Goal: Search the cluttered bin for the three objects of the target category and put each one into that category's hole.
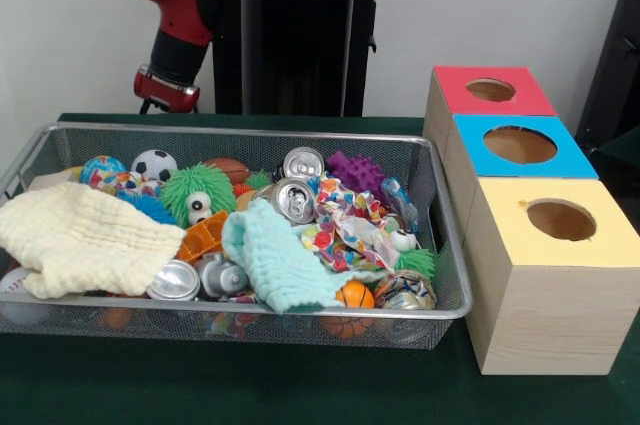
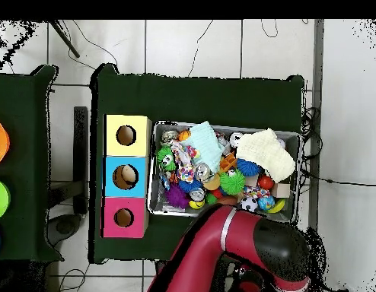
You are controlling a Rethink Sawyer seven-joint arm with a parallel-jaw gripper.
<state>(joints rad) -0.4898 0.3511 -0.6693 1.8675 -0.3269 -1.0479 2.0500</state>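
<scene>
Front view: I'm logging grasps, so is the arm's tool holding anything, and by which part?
It cannot be told: the tool can't be made out clearly enough in either view. The red arm shows, behind the bin.
</scene>
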